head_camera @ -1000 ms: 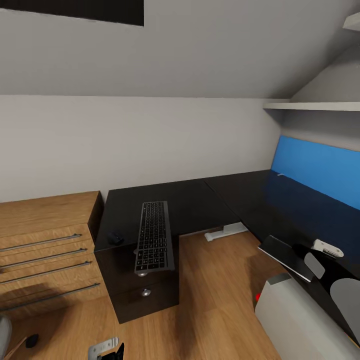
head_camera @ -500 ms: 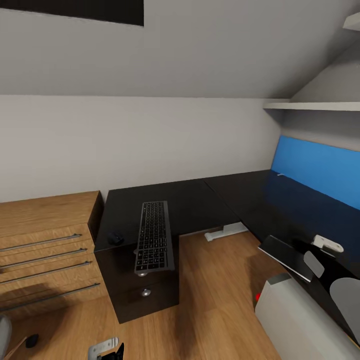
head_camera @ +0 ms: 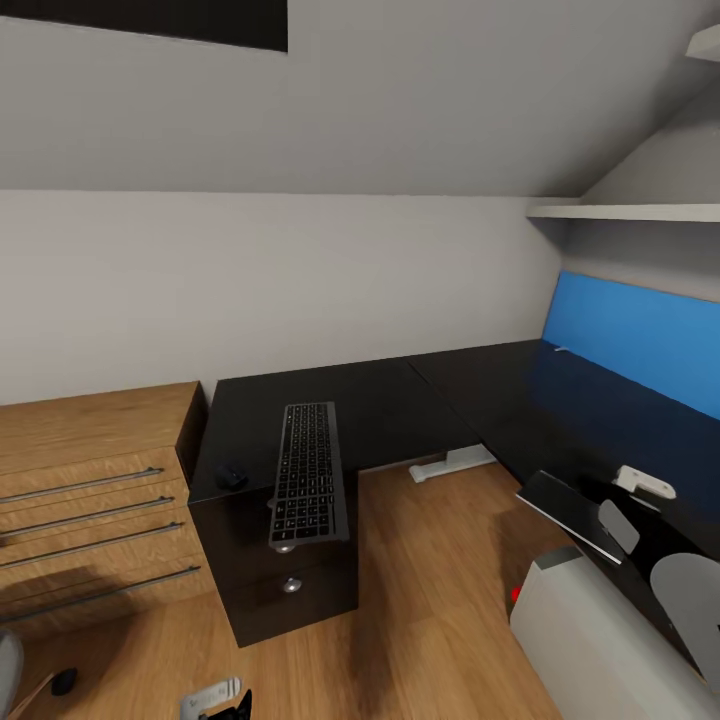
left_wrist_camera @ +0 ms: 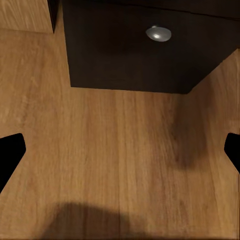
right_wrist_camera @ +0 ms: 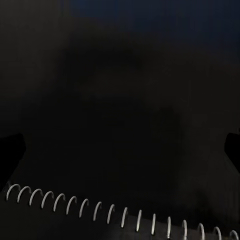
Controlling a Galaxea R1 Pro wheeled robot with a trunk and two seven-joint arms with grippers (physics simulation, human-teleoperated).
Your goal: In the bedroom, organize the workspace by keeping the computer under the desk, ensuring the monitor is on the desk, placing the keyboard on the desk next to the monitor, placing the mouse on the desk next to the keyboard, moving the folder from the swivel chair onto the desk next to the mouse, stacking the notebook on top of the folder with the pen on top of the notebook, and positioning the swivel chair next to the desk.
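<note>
The black L-shaped desk (head_camera: pixel 400 400) fills the middle of the head view. On its drawer-unit end lies the black keyboard (head_camera: pixel 308 472), its near end hanging over the edge, and the small black mouse (head_camera: pixel 230 476) sits to its left. The pale computer tower and something red beside it stand at the bottom right. The dark notebook (head_camera: pixel 570 512) lies at the desk's right-hand edge, and its wire spiral (right_wrist_camera: pixel 120 217) shows in the right wrist view. My right gripper (right_wrist_camera: pixel 120 150) hovers open over the dark desk top beside it. My left gripper (left_wrist_camera: pixel 120 150) is open above the wood floor, facing the drawer unit (left_wrist_camera: pixel 135 55).
A light wooden drawer chest (head_camera: pixel 90 480) stands left of the desk. A blue panel (head_camera: pixel 640 340) backs the desk's right wing, under a white shelf (head_camera: pixel 630 212). The white T-foot leg (head_camera: pixel 450 462) stands on open wood floor (head_camera: pixel 430 600). A grey sliver and a black castor (head_camera: pixel 63 682) sit at the bottom left.
My right arm has drawn a little farther over the desk's right wing. My left gripper has sunk slightly toward the picture's lower edge. Nothing on the desk has moved.
</note>
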